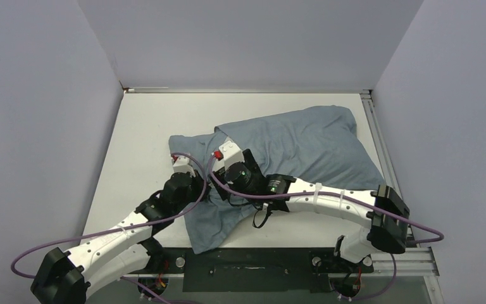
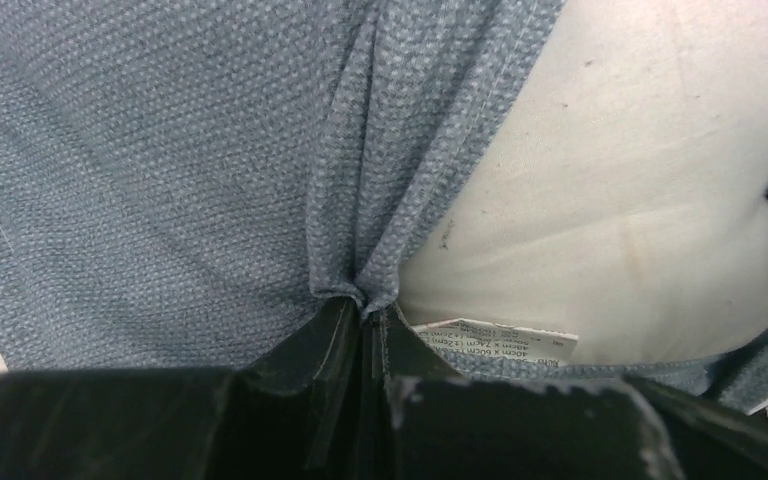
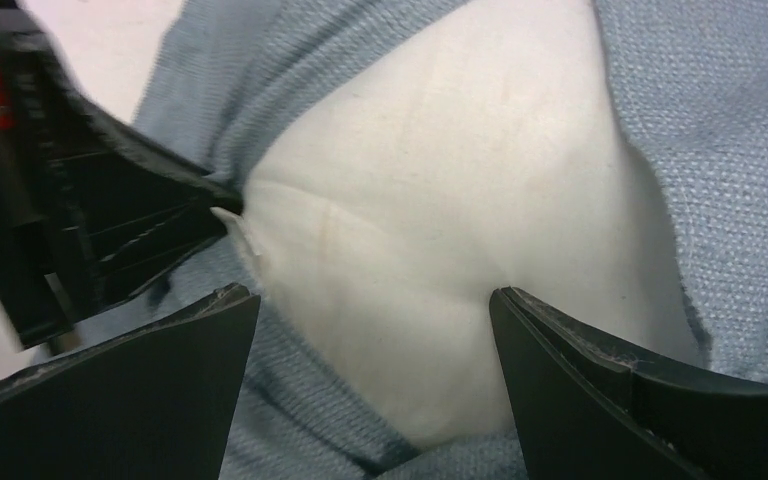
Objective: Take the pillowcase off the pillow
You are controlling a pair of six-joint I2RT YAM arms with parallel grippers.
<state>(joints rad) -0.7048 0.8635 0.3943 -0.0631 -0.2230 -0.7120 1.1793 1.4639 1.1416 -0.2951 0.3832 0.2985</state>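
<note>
The grey-blue pillowcase (image 1: 304, 142) lies across the table's middle and right, with the pillow inside. The white pillow (image 3: 440, 200) shows through the case's opening in both wrist views, and its white label (image 2: 495, 340) sticks out. My left gripper (image 2: 368, 312) is shut on a pinched fold of the pillowcase (image 2: 160, 180) at the opening's edge. My right gripper (image 3: 375, 300) is open, its fingers (image 3: 570, 370) spread either side of the exposed pillow end, close to the left gripper. In the top view both grippers meet at the case's left end, the left (image 1: 182, 162) and the right (image 1: 223, 151).
The white table (image 1: 139, 139) has grey walls on three sides. A metal rail (image 1: 380, 139) runs along the right edge. Purple cables (image 1: 240, 193) loop over both arms.
</note>
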